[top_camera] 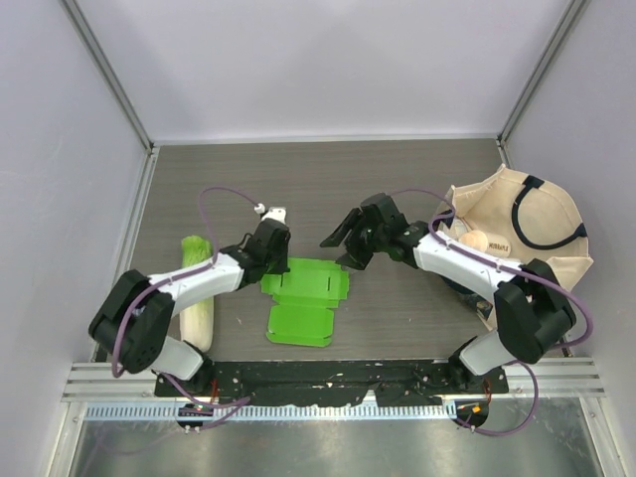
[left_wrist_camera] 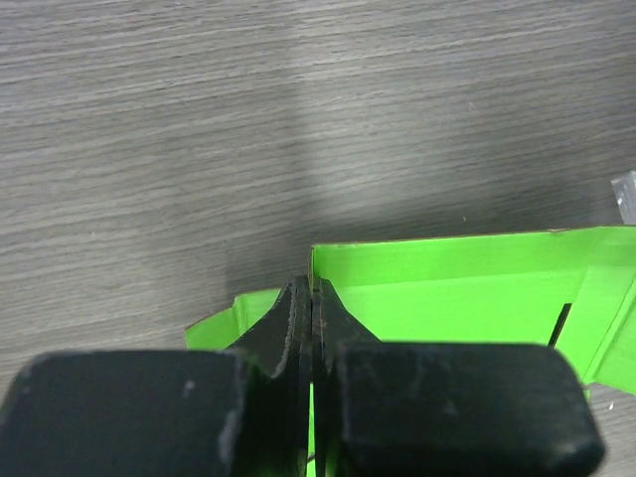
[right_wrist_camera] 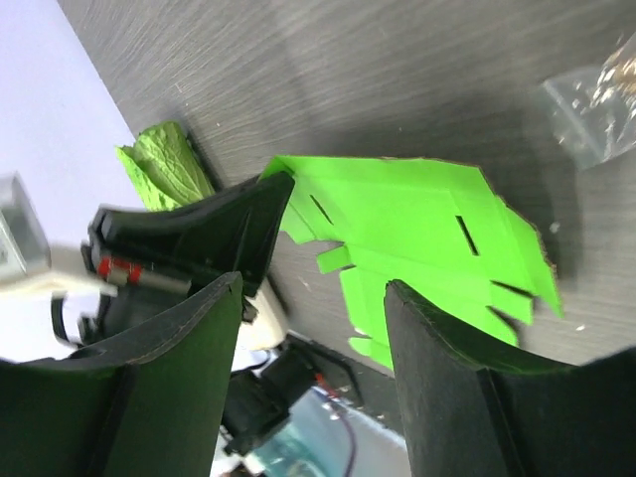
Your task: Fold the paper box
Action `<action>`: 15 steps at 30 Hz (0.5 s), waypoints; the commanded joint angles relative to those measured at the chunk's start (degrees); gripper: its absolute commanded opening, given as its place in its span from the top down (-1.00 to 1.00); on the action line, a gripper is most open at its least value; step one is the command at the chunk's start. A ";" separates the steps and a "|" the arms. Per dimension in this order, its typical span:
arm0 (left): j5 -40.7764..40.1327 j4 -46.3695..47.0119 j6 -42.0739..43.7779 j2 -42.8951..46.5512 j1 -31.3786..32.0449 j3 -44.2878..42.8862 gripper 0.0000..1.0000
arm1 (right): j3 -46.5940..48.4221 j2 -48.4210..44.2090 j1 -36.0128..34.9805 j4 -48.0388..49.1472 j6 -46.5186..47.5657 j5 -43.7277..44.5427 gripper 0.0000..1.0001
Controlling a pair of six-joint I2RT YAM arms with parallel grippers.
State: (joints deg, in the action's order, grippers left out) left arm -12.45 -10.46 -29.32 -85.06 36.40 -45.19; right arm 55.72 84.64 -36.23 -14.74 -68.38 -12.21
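The paper box (top_camera: 303, 303) is seen on the desk (top_camera: 397, 179), near the front edge and roughly midway between the two arm bases. It is bright green, largely unfolded, with slots and tabs visible along its edges.

Left gripper (top_camera: 275, 262): placed at the far-left corner of the box. In the left wrist view the gripper (left_wrist_camera: 311, 308) is closed, its fingers (left_wrist_camera: 278, 333) pressed together with a thin green edge of the paper box (left_wrist_camera: 447, 298) clamped between them. A green panel is seen extending to the right of the fingertips, with a smaller flap to their left.

Right gripper (top_camera: 343, 243): held beyond the far-right corner of the box, near it, with no contact seen. In the right wrist view the gripper (right_wrist_camera: 313, 288) is spread wide, and nothing is held between the fingers (right_wrist_camera: 447, 378). The paper box (right_wrist_camera: 417, 229) is framed in the gap beyond them, with its corner gripped by the left gripper (right_wrist_camera: 268, 204). Whether the held corner is lifted off the desk cannot be told.

A pale-green and white cabbage (top_camera: 199, 298) is noted on the desk beside the left arm, apart from the box. A beige tote bag (top_camera: 517, 238) is noted at the right side of the desk, behind the right arm.
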 commanded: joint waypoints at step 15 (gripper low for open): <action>-18.49 27.59 2.51 23.97 6.22 20.67 1.00 | 10.54 6.15 -9.65 -10.57 -40.51 8.42 -0.24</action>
State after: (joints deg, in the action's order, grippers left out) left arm -26.22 9.89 -27.97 -63.31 42.02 -25.58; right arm 63.81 90.06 -45.87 -24.16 -101.06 -8.36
